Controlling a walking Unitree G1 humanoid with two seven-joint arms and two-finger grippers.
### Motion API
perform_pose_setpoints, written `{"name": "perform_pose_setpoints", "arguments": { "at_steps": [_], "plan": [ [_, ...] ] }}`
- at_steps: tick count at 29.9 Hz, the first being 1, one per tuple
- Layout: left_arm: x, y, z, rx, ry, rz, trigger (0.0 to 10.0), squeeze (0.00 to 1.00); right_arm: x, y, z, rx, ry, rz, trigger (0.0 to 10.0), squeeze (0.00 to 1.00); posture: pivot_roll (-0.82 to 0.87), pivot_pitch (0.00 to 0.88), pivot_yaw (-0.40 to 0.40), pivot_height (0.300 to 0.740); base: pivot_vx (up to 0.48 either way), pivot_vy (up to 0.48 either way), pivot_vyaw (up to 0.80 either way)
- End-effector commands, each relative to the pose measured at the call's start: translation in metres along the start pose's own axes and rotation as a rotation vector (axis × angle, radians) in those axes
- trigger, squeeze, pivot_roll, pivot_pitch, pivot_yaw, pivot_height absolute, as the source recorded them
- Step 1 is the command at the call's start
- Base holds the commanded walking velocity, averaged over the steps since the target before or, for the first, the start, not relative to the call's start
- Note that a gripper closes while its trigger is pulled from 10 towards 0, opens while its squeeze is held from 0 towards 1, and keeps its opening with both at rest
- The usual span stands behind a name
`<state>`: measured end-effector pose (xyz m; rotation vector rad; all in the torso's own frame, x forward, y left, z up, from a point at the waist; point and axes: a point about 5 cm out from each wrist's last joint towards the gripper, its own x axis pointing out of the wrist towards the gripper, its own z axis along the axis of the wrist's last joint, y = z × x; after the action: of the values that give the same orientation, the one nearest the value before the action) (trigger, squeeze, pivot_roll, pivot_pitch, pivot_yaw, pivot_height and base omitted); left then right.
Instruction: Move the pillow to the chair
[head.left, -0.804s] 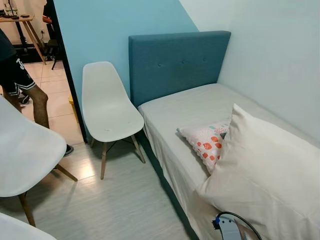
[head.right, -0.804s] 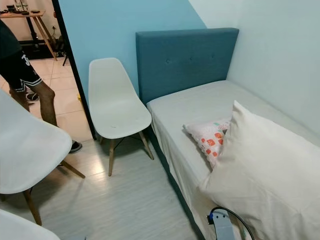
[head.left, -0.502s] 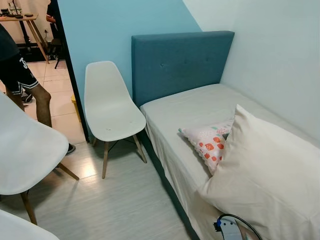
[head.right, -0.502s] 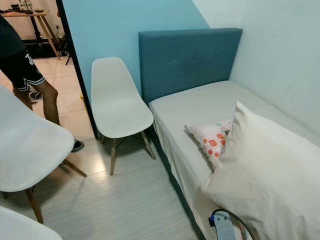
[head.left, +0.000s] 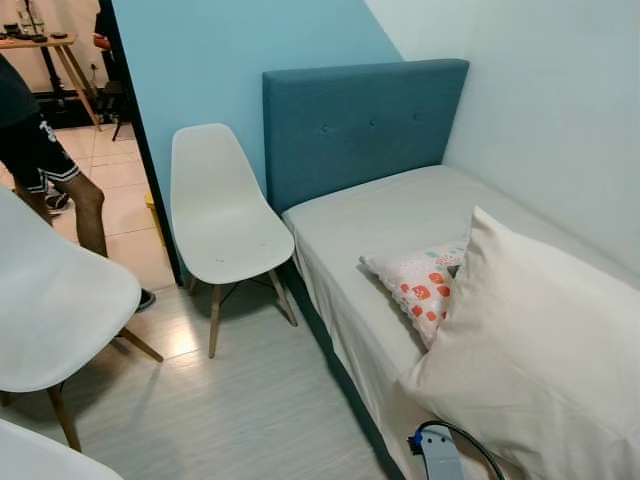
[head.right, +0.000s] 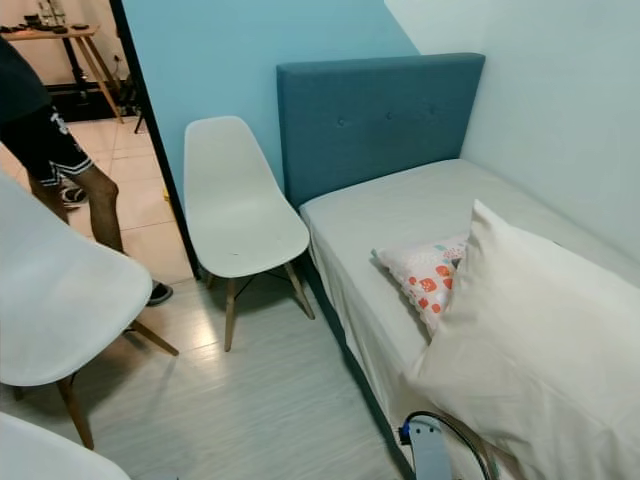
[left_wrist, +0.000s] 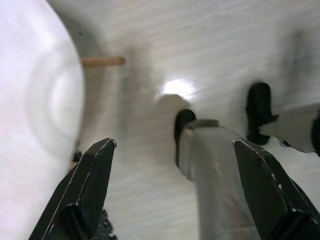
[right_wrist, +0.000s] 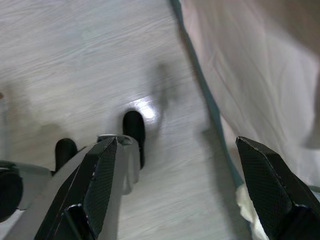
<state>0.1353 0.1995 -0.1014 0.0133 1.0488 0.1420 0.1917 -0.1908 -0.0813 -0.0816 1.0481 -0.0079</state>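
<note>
The room is evenly and brightly lit, and both head views are sharp. The white chair (head.left: 222, 222) throws a soft shadow on the floor (head.left: 240, 400) beneath it, beside a pale sheen. In the wrist views the floor is blurred, with a small bright glare spot (left_wrist: 178, 88) near the middle.

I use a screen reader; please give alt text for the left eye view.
A large cream pillow lies on the bed, partly covering a small patterned cushion; a white chair stands beside the blue headboard.
</note>
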Motion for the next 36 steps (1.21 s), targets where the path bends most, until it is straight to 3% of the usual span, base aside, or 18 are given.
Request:
{"name": "perform_pose_setpoints", "arguments": {
  "at_steps": [1, 10, 23, 36],
  "plan": [
    [0.001, 0.007, 0.007, 0.018, -0.012, 0.011, 10.0, 0.0, 0.0, 0.003, -0.001, 0.03, 0.012, -0.003, 10.0, 0.0, -0.11, 0.0, -0.032, 0.74, 0.0, 0.0, 0.0],
    [0.002, 0.005, 0.009, 0.035, -0.014, 0.007, 10.0, 0.0, 0.0, 0.001, 0.003, 0.025, 0.011, -0.011, 10.0, 0.0, -0.12, 0.0, -0.034, 0.74, 0.0, 0.0, 0.0],
    [-0.002, -0.003, -0.012, 0.031, 0.035, -0.003, 10.0, 0.0, 0.001, -0.005, 0.028, 0.003, -0.024, -0.02, 10.0, 0.0, -0.12, 0.0, -0.05, 0.74, 0.0, 0.0, 0.0],
    [-0.001, -0.009, -0.005, 0.042, 0.024, -0.013, 10.0, 0.0, 0.001, -0.005, 0.021, -0.004, -0.01, -0.02, 10.0, 0.0, -0.12, 0.0, -0.05, 0.74, 0.0, 0.0, 0.0]
  ]
}}
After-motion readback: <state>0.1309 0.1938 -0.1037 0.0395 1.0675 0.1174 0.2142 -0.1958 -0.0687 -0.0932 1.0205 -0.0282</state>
